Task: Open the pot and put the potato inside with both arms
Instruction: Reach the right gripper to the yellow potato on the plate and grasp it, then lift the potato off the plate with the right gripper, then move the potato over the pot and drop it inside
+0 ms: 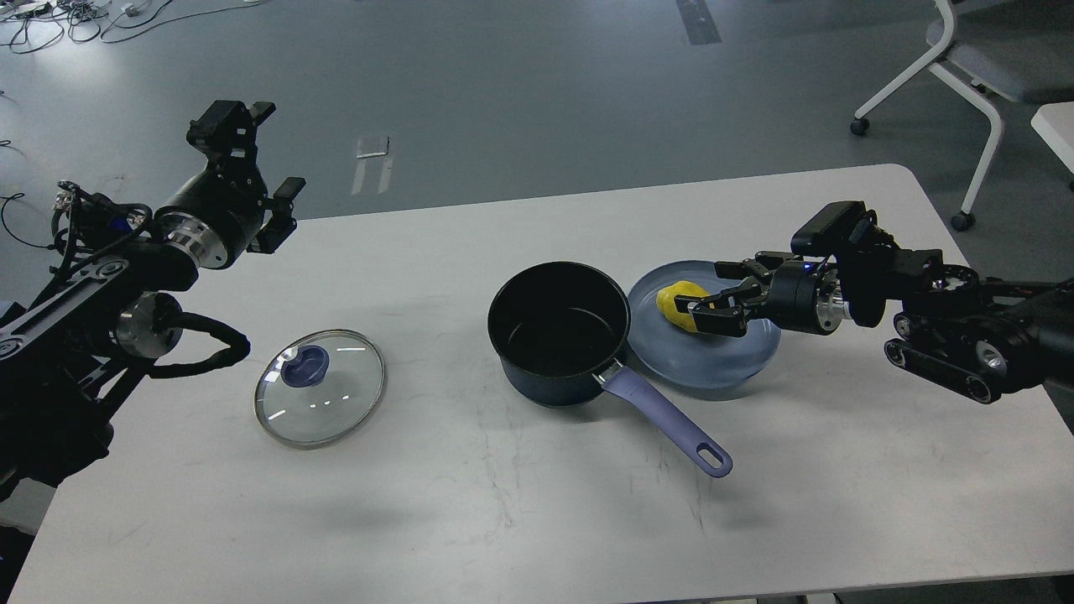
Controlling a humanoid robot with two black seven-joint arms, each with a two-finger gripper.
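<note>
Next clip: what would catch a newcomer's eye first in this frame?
Probably the bright yellow potato on the grey-blue plate right of centre, with the right gripper closing around it. Next, the open pot at mid-table, its purple handle pointing toward the near right. Its glass lid lies flat on the table to the left, below the raised, open left gripper.

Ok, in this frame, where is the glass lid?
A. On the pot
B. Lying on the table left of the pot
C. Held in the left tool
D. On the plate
B: the lid lies flat on the table, apart from the open pot, while the left tool hangs empty above the table's edge.
</note>
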